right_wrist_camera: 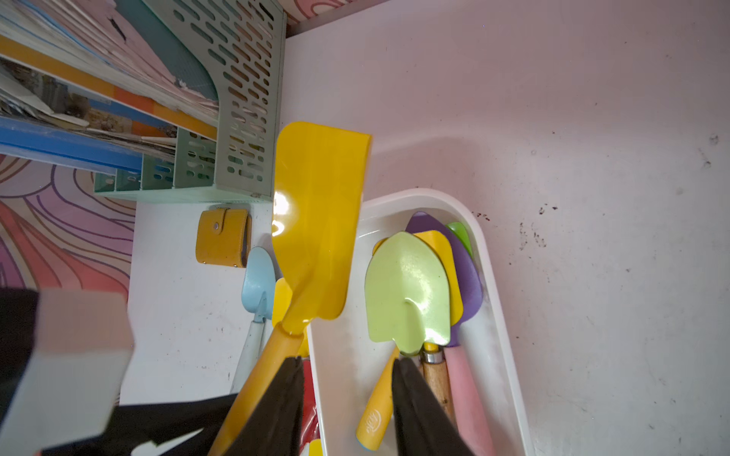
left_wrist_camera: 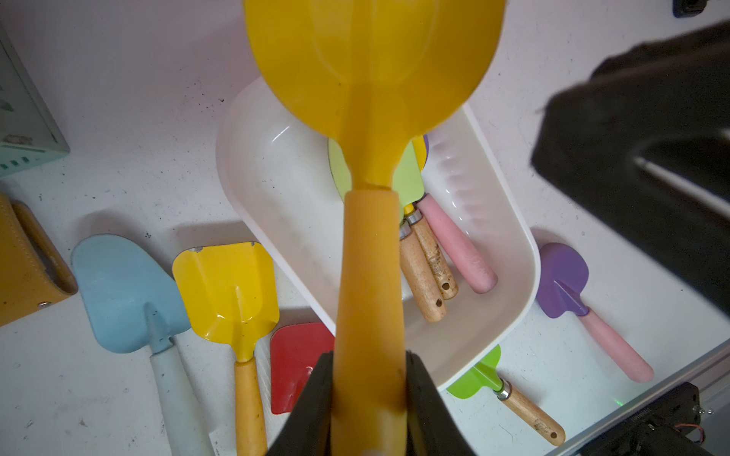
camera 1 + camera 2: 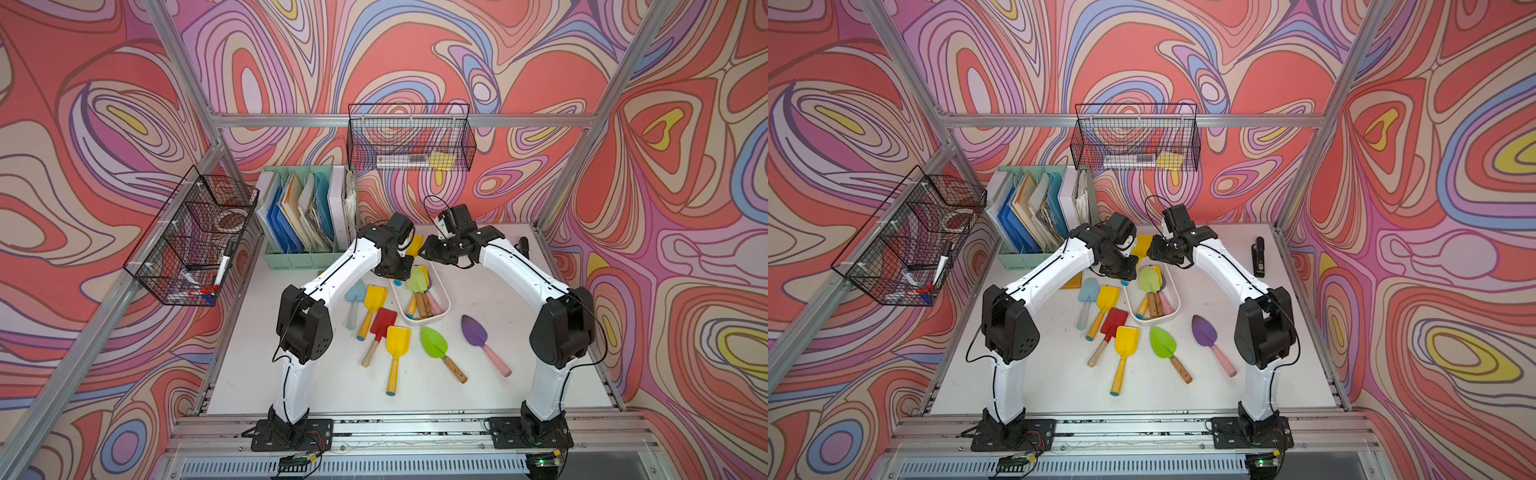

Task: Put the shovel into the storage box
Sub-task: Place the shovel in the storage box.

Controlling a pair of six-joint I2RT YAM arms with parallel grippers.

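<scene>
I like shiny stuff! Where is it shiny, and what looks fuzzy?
Right wrist view: white glare on the held yellow shovel and the green shovel; the white block at the edge is blurry. Left wrist view: the dark arm is fuzzy.

no legible text, handle logo unreadable

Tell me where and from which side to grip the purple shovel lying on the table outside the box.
Grip the purple shovel by its pink handle, coming straight down with the jaws across it. It lies flat and apart from the others, near the right arm's side; the handle is slim and round, while the blade is broad and thin against the table.
</scene>
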